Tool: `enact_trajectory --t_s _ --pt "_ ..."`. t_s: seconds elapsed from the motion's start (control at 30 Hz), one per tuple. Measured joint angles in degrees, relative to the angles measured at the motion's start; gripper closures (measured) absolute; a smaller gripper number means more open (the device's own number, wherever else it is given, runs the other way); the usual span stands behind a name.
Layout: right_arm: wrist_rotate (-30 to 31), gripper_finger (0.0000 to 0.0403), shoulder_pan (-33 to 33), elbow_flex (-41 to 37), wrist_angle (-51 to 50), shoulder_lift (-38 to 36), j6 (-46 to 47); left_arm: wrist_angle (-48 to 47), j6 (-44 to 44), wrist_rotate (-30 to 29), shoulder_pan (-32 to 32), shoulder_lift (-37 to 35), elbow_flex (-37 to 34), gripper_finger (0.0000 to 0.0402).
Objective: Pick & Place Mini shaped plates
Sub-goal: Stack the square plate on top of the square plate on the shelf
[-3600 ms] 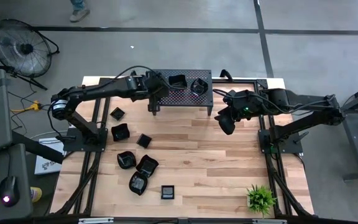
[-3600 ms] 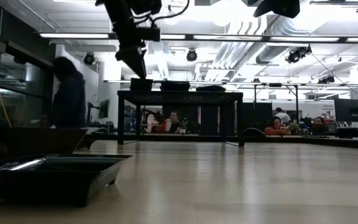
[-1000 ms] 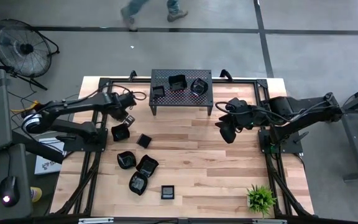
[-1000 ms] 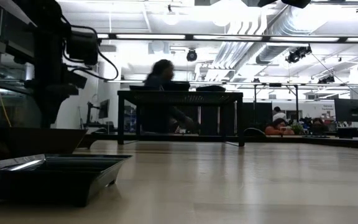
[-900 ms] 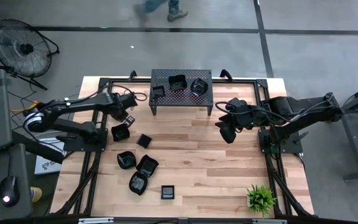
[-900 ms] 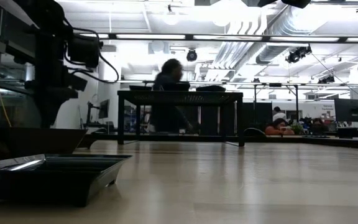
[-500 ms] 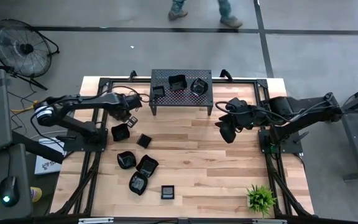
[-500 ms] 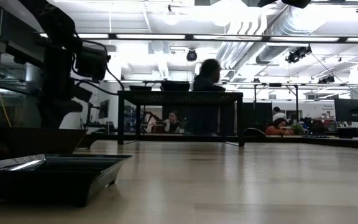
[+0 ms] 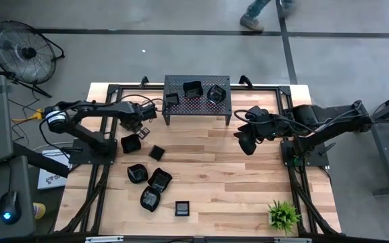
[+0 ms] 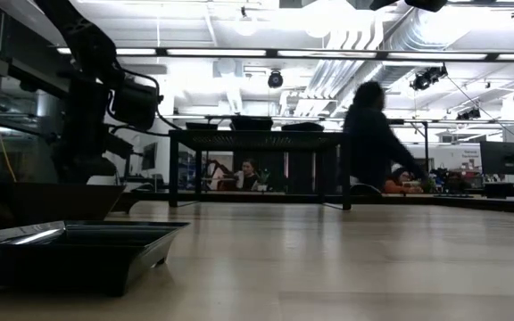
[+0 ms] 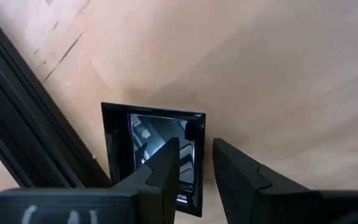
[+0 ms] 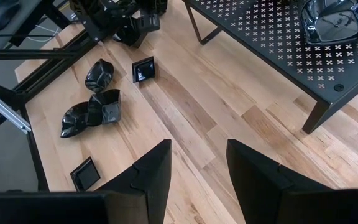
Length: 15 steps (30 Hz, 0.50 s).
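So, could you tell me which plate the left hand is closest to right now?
The small square plate directly under the left hand, beside the table's black frame rail. The other loose plates lie farther out on the wood.

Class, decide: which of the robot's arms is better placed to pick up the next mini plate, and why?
Left. The left gripper hangs directly over a small square plate, one finger over its rim. The right gripper hovers open over bare wood, away from the plates.
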Motion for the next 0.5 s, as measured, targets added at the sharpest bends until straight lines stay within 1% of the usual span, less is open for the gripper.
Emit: enact_trajectory --t_s 0.2,0.5 --pt "-0.2 0.0253 0.0 0.0 0.0 0.01 -0.17 0.33 0.02 -0.08 0.0 1.84 0.02 0.0309" --pt "-0.2 0.0253 0.0 0.01 0.0 0.0 -0.35 0.72 0.19 -0.06 0.0 1.93 0.02 0.0309"
